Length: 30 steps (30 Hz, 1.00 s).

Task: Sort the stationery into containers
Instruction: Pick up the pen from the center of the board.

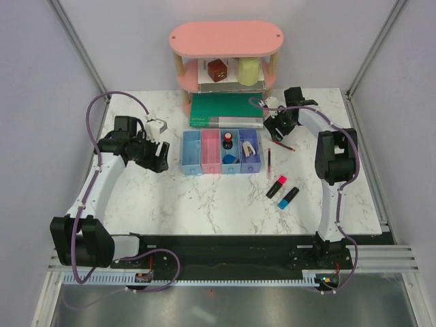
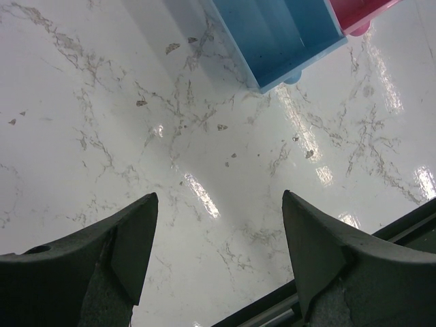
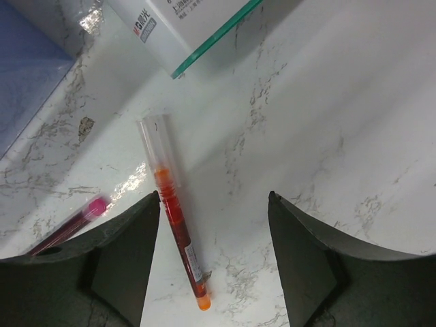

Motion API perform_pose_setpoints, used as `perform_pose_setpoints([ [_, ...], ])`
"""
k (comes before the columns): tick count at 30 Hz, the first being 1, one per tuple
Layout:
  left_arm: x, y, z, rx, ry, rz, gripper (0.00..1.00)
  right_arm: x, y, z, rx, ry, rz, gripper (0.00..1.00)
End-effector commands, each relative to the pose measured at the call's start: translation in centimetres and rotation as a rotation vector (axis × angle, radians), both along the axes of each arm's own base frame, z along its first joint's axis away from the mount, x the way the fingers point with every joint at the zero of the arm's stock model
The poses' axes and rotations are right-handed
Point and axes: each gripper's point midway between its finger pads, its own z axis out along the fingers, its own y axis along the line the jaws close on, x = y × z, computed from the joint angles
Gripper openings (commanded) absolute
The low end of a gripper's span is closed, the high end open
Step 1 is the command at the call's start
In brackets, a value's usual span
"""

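We see the thin red pen (image 3: pixel 164 180) lying flat on the marble table (image 1: pixel 204 204), near the purple-blue bin (image 3: pixel 27 75). Its long axis runs from the clear cap, which points at the green book (image 3: pixel 204 30), to the orange tip on the near side. The right gripper (image 3: pixel 214 197) hangs over it with jaws spread and pinching nothing, and the left gripper (image 2: pixel 218 194) is likewise spread above bare table by the light blue bin (image 2: pixel 272 34).

Quick head count of the desk stuff

Four bins (image 1: pixel 191 151) joined in a row, two highlighters (pink-ended one (image 1: pixel 276 186), blue-ended one (image 1: pixel 288 197)), two red pens (image 3: pixel 180 235) (image 3: pixel 71 227), three little pieces (image 1: pixel 228 139) inside the bins, one green book (image 1: pixel 225 110), and one pink shelf (image 1: pixel 225 37) holding three objects (image 1: pixel 217 70).
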Motion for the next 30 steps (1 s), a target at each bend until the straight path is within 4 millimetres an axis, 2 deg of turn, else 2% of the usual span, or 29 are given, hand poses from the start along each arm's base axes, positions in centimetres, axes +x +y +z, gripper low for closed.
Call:
perform_pose_setpoints([
  [1,0.5,0.3,1.9,0.019,-0.065,-0.021,0.81,-0.3,0.8,-0.3,0.035,0.011,0.035,0.72],
  [6,0.5,0.3,1.9,0.019,-0.066,-0.021,0.8,-1.0,0.8,-1.1,0.037,0.036,0.035,0.7],
  [14,0.4,0.2,1.8,0.018,-0.064,-0.025,0.81,-2.5,0.4,-3.2,0.022,0.09,0.027,0.58],
  [17,0.3,0.2,1.7,0.02,-0.066,-0.028,0.8,-3.0,0.1,-3.8,0.014,0.101,0.012,0.42],
  [18,0.3,0.2,1.8,0.02,-0.067,-0.028,0.8,-3.3,-0.1,-4.1,0.002,0.107,0.006,0.2],
  [20,0.3,0.3,1.9,0.022,-0.074,-0.029,0.8,-4.1,-0.4,-4.6,-0.008,0.124,-0.003,0.01],
  [22,0.2,0.3,1.8,0.023,-0.073,-0.03,0.8,-5.4,-0.9,-5.0,-0.025,0.144,-0.006,0.0],
  [27,-0.1,0.2,2.0,0.018,-0.08,-0.04,0.81,-6.5,-2.0,-3.6,-0.045,0.107,-0.053,0.0],
  [29,-0.2,0.1,1.8,0.011,-0.074,-0.04,0.81,-6.5,-2.4,-1.5,-0.029,0.072,-0.082,0.0],
  [30,-0.3,0.0,1.9,0.008,-0.077,-0.042,0.81,-6.2,-2.5,0.2,-0.019,0.036,-0.098,0.0],
])
